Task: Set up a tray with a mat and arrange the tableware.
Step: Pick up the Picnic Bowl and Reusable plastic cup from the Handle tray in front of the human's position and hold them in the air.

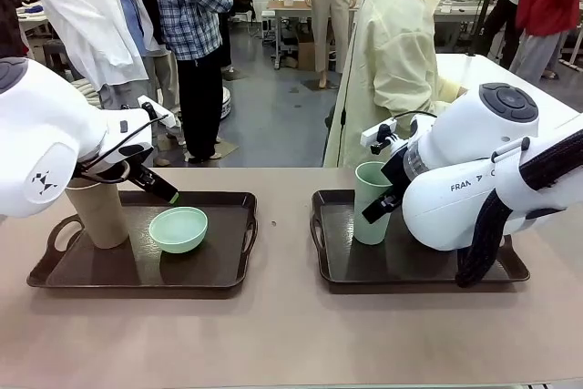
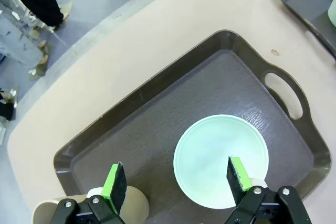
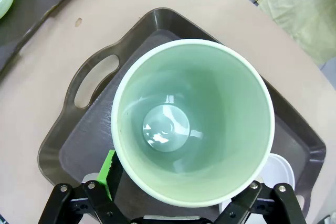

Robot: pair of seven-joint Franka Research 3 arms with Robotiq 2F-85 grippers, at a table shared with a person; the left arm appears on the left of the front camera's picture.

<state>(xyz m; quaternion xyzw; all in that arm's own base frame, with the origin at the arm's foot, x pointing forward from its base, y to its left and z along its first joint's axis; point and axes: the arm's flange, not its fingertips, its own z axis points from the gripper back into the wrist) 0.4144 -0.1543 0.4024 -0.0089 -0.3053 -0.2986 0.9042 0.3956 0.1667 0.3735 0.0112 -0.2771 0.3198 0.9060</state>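
Sage tumbler [image 3: 191, 121] straddled by right end effector [image 3: 178, 184], left end effector [image 2: 177, 179] open over bowl [image 2: 215, 145]

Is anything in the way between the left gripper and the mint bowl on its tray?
Nothing visible. The left gripper hangs open over the tray, with the mint bowl partly below it and only air between. The tan tumbler stands by the other finger, off the path.

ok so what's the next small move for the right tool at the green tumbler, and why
Probably make sure the right tool is open and lift straight up. The sage green tumbler looks upright on the right tray with the tool straddling it; whether it clamps can't be told. The pale bowl sits close beside, so a sideways exit could knock it.
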